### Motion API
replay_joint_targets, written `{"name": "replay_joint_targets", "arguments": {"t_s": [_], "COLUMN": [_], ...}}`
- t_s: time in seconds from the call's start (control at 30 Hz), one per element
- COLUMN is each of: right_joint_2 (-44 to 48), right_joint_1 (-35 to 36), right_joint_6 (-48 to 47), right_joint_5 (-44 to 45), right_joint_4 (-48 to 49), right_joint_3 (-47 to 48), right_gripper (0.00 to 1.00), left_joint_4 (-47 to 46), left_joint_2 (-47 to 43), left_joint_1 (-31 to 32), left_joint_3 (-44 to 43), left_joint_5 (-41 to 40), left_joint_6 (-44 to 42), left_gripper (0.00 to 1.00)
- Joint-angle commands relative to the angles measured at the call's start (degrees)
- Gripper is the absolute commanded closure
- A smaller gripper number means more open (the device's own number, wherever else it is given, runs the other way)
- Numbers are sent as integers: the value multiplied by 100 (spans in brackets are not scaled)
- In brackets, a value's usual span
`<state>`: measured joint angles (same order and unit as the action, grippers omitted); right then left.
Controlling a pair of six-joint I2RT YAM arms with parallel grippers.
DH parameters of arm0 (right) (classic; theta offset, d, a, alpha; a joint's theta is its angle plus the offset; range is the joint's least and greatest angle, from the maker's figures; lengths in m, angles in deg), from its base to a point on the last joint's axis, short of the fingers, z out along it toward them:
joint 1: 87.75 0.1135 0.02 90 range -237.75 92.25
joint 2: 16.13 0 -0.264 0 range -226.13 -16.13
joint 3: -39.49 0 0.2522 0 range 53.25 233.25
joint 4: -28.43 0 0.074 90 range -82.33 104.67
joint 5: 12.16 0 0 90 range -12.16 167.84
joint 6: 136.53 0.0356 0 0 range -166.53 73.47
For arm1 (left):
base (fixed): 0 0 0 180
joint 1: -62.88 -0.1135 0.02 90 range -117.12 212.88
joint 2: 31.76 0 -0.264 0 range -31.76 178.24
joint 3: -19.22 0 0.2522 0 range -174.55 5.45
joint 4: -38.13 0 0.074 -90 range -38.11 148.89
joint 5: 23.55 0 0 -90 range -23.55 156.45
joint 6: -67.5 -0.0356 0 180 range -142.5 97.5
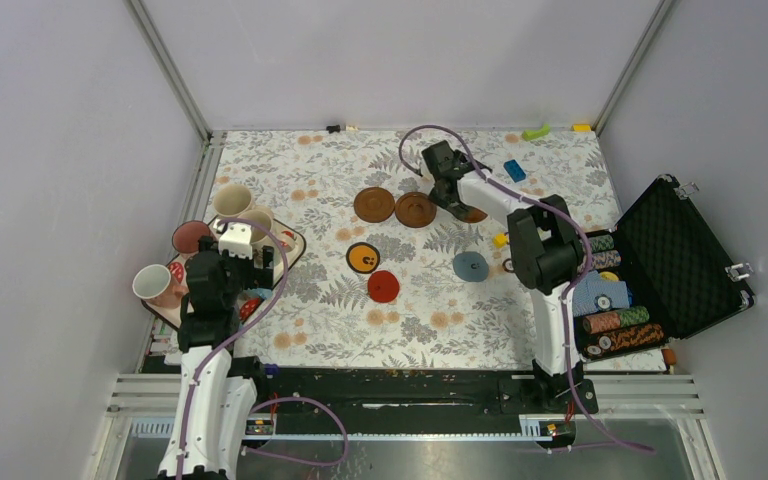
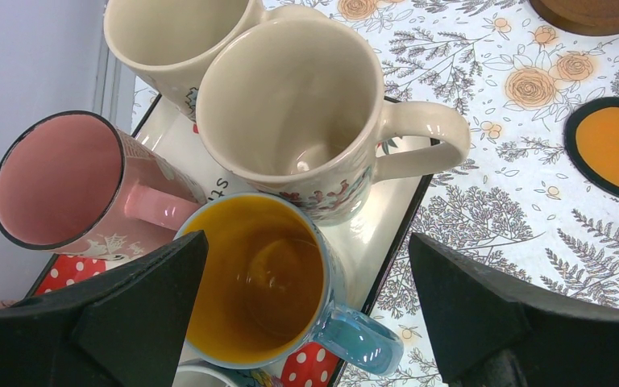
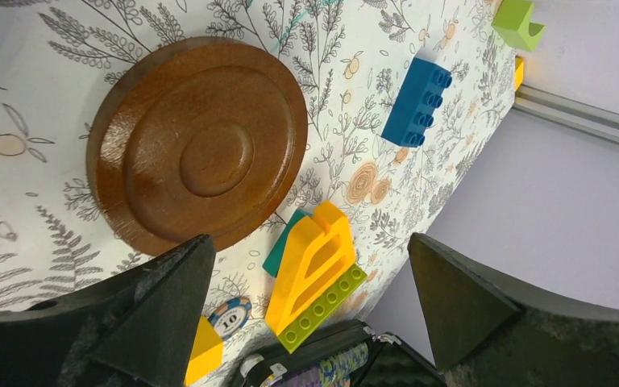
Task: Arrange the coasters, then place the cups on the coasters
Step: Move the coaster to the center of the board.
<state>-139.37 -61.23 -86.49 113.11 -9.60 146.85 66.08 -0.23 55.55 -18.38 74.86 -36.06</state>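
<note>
Six coasters lie on the floral cloth: two dark brown point(image 1: 374, 205) point(image 1: 415, 210), a third brown coaster point(image 1: 475, 214) point(image 3: 197, 141), orange with a black rim point(image 1: 362, 258) point(image 2: 612, 145), red point(image 1: 383, 286) and grey-blue point(image 1: 470, 266). My right gripper point(image 1: 450, 193) point(image 3: 306, 298) hangs open just beside the third brown coaster, holding nothing. The cups crowd the tray point(image 1: 295, 243) point(image 2: 387, 242) at the left: two cream cups point(image 2: 290, 105) point(image 2: 169, 32), a pink cup point(image 2: 56, 181) and a blue cup with yellow interior point(image 2: 258, 278). My left gripper point(image 1: 232, 262) point(image 2: 306, 242) is open above the blue cup.
A yellow brick on a green plate point(image 3: 314, 270), a blue brick point(image 3: 417, 101), a green brick point(image 3: 517, 22) and a striped poker chip point(image 3: 230, 316) lie near the right gripper. An open black case point(image 1: 675, 255) of chips stands at the right edge. Grey walls enclose the table.
</note>
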Motion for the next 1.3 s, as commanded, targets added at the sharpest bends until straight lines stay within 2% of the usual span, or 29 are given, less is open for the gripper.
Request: {"name": "replay_joint_targets", "arguments": {"t_s": [0.0, 0.2, 0.5, 0.63, 0.87, 1.13, 1.27], "right_joint_2": [426, 235, -1176, -1510, -1574, -1890, -1599], "right_joint_1": [325, 1024, 1771, 1859, 1852, 1756, 1776], "right_joint_6": [438, 702, 706, 467, 21, -380, -151], "right_joint_5": [-308, -519, -441, -34, 493, 1107, 754], "right_joint_4": [-560, -1024, -1946, -1893, -754, -150, -494], "right_joint_3": [541, 1618, 3427, 3125, 1839, 1927, 1927], "right_gripper": [2, 2, 2, 2, 2, 2, 2], "left_joint_4": [-130, -128, -154, -153, -146, -166, -178], "left_joint_2": [-84, -77, -46, -9, -15, -32, 1], "left_joint_1": [-31, -29, -31, -30, -31, -30, -32], "left_joint_3": [-29, -23, -7, -25, -16, -8, -3], "left_joint_5": [99, 133, 102, 124, 143, 56, 92], "left_joint_6": [-41, -41, -50, -57, -59, -41, -41], "left_gripper": [1, 1, 1, 1, 1, 1, 1]}}
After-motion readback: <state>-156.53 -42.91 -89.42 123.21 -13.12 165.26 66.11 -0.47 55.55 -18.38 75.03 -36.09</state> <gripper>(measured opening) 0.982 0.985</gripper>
